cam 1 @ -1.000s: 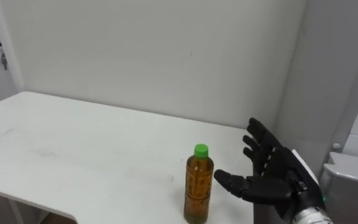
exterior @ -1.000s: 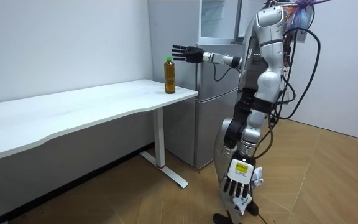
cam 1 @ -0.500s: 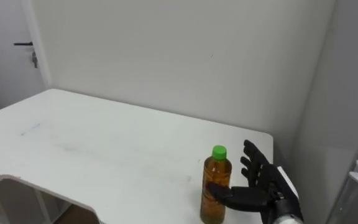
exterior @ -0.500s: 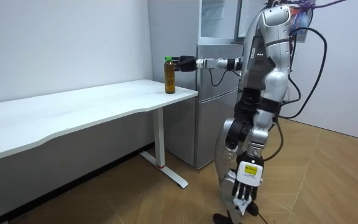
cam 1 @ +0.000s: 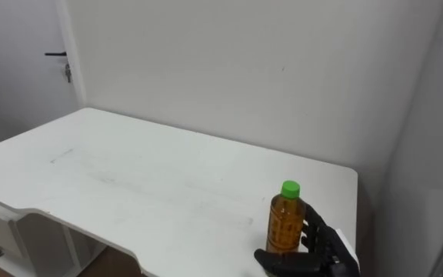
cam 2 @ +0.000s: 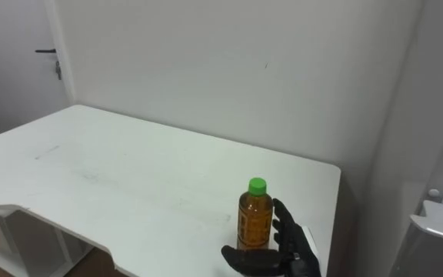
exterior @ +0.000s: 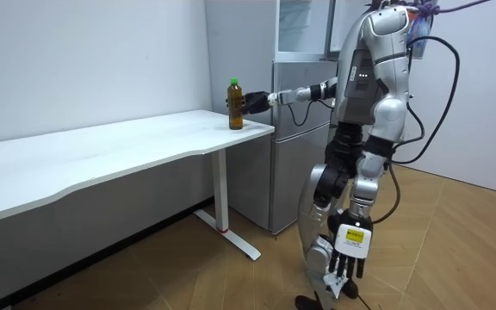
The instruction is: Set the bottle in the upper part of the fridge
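Right hand at the bottle, before lifting. The bottle, a clear plastic one filled with amber liquid and closed by a green cap, stands upright on the white bench near its right-hand end, close to the front edge. The right hand is set about the bottle's lower half: the thumb is stretched across the front at base level, while the fingers are held nearly straight behind the label, so the hand is spread wide and not closed; whether the palm touches the plastic cannot be told. The left hand is seen hanging loose beside the leg in the room view, its fingers relaxed. The grey fridge is placed just beyond the bench end, beside the robot. The bottle is judged nearly full, hence moderately heavy for its size, with a smooth, slightly yielding wall that may slip or dent under pressure. A hold round the labelled middle is advised, below the shoulder and well under the cap, so that the weight is kept low and the bottle is carried upright.
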Robot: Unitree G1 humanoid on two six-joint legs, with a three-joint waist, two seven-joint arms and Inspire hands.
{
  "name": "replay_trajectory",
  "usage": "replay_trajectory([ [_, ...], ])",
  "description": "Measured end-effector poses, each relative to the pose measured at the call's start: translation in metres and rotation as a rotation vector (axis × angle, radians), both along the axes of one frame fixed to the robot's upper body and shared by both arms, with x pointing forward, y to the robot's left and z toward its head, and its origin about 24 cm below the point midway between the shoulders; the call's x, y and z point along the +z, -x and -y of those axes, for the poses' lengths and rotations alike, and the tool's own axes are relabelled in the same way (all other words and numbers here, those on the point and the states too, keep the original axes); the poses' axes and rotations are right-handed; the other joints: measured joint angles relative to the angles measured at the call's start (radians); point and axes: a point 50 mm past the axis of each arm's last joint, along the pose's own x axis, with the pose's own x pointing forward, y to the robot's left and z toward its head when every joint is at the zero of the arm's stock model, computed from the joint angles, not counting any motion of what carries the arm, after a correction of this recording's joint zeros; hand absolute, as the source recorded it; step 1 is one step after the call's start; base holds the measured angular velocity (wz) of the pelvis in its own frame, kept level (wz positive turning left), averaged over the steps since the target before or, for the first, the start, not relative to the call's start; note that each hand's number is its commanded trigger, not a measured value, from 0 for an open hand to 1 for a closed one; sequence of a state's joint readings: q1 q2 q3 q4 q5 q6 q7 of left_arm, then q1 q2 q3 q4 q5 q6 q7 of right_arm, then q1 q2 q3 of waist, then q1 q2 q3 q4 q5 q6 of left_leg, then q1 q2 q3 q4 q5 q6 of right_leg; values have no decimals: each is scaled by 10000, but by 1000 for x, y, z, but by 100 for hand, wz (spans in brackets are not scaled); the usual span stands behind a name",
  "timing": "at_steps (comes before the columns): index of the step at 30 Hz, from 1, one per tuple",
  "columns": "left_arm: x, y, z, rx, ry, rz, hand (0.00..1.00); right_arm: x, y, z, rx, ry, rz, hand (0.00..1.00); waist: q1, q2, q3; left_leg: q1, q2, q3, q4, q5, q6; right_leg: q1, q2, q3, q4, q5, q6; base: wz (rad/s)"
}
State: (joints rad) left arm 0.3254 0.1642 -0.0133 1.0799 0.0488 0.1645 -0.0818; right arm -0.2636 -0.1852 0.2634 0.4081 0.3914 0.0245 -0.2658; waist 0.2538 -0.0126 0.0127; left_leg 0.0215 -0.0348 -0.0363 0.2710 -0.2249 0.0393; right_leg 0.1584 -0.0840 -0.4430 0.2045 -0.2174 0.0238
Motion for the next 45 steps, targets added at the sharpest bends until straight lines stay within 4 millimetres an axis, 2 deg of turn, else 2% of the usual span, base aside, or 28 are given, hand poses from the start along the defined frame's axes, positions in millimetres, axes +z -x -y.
replay_trajectory([
  [4,0,4,0,10,8,-90,0,-4,1,3,-280,131,-167,0,24,-29,-30,-83,-106,-230,17,11,16,3,-31,-172,-4,-20,32,14],
  [12,1,12,0,89,3,-276,0,-14,2,10,-655,12,-678,0,55,-13,-22,-173,-149,-434,71,33,39,33,-59,-325,-8,-32,55,9],
  [20,2,14,0,429,26,-122,0,-13,1,17,-962,-600,-638,0,8,142,1,-345,-168,-558,273,30,38,19,-64,-495,6,-38,62,6],
  [23,2,12,-1,550,9,101,0,-9,0,26,-1197,-536,-413,0,25,164,-15,-736,-187,-683,508,28,38,-251,-58,-506,90,-41,58,13],
  [24,2,12,-1,653,22,166,0,-6,-2,29,-1230,-455,-307,0,33,223,6,-862,-180,-693,603,28,38,-376,-73,-512,198,-42,55,6],
  [26,2,12,-1,823,66,259,0,-2,-7,30,-1284,-370,-172,0,20,303,-4,-1081,-189,-728,742,34,47,-563,-109,-538,330,-48,45,4],
  [28,2,6,-2,941,99,577,0,5,-19,34,-1509,-479,24,0,-12,403,0,-1479,-196,-726,912,89,61,-989,-205,-542,604,-77,-4,0],
  [30,3,1,-5,1094,72,885,0,10,-27,40,-1839,-729,76,0,7,395,1,-1731,-228,-731,951,163,72,-1268,-230,-531,730,-112,-55,2],
  [32,4,-3,-7,1261,58,1170,0,15,-31,45,-1998,-810,197,0,3,336,10,-1987,-274,-732,952,261,89,-1603,-378,-515,907,-172,-71,4],
  [36,4,-20,-9,1263,22,1633,0,30,-43,54,-2338,-681,699,0,26,192,69,-2642,-300,-719,1056,441,79,-2352,-386,-452,1256,-196,-139,2],
  [41,4,-27,-9,1164,45,1913,0,36,-48,60,-2520,-569,851,0,159,144,91,-2911,-288,-687,1081,452,72,-2700,-445,-372,1420,-223,-167,-5],
  [45,4,-41,-10,682,83,2184,0,44,-55,70,-2706,-303,936,0,334,50,164,-3005,-288,-635,1065,486,59,-2855,-510,-394,1476,-233,-189,0],
])
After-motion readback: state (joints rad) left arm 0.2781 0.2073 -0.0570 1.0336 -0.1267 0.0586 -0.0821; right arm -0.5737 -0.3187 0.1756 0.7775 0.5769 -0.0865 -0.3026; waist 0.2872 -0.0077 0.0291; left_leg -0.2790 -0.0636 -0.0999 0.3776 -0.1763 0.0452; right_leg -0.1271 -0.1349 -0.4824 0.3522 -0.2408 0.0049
